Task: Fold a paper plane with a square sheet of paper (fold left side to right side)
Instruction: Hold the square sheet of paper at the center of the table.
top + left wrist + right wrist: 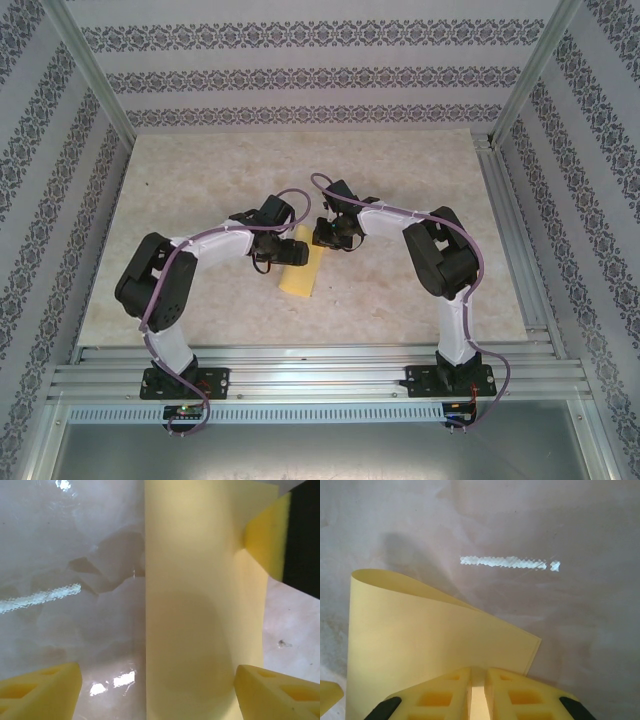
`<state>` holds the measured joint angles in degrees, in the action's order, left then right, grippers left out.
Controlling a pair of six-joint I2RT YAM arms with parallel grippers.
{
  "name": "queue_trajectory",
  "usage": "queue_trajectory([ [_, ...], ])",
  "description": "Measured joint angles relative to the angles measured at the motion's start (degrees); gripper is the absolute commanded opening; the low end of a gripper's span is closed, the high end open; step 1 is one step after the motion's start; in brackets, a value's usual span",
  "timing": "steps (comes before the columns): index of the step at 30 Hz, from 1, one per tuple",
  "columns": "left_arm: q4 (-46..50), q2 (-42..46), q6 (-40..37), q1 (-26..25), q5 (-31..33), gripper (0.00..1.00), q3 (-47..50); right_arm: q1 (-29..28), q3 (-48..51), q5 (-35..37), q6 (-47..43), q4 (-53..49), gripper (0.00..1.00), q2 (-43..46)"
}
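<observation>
The square sheet of paper (298, 272) lies mid-table as a mustard-yellow strip, its left side folded over onto the right. In the left wrist view the paper (200, 605) runs as a tall band between the wide-apart fingers of my open left gripper (156, 685), which hovers over it. My right gripper (478, 672) is shut on the doubled edge of the paper (420, 635), whose upper layer bows up near the fold. One right finger (270, 535) touches the band's right edge. From above, the left gripper (272, 246) and the right gripper (335, 237) face each other over the strip. A paper plane is out of view.
The marble-patterned table (200, 190) is ringed by patterned walls and aluminium posts. A rail frame (320, 372) runs along the near edge with both arm bases on it. White glare streaks (505, 562) lie on the glossy surface.
</observation>
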<state>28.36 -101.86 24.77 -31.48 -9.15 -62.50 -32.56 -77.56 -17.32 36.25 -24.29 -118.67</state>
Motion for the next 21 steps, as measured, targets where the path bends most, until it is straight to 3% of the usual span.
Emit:
queue_trajectory([
  [21, -3.0, -0.9, 0.2, 0.3, 0.7, 0.75, 2.7, -0.3, -0.8, 1.1, -0.4, -1.0, 0.18, -0.1],
])
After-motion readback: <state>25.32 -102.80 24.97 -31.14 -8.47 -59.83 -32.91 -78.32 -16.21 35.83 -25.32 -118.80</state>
